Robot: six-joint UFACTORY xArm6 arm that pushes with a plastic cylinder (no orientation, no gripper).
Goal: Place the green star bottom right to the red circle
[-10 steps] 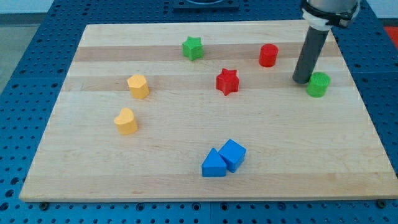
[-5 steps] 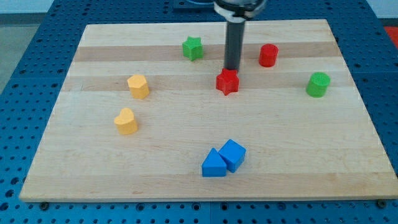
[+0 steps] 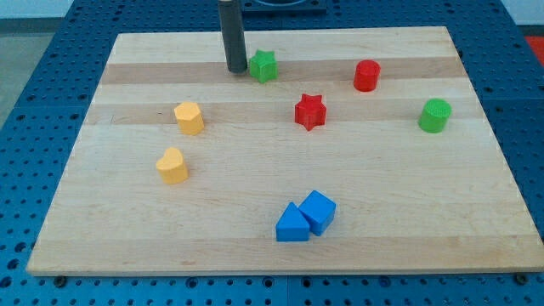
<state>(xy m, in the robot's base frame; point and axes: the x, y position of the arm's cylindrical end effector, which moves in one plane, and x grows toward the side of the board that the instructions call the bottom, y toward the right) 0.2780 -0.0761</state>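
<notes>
The green star (image 3: pixel 264 65) lies near the view's top, left of centre. The red circle (image 3: pixel 366 76) stands to its right, near the top. My tip (image 3: pixel 235 70) rests on the board just left of the green star, touching or nearly touching its left side. The dark rod rises from there out of the view's top.
A red star (image 3: pixel 311 111) lies between and below the two. A green circle (image 3: pixel 434 115) is at the right. Two yellow blocks (image 3: pixel 189 117) (image 3: pixel 172 165) are at the left. A blue triangle (image 3: pixel 291 224) and blue cube (image 3: pixel 319 211) touch near the bottom. The wooden board (image 3: pixel 476 204) ends all round.
My tip moved left across the board, from beside the green circle, past the red star, to the left side of the green star. No block has visibly moved.
</notes>
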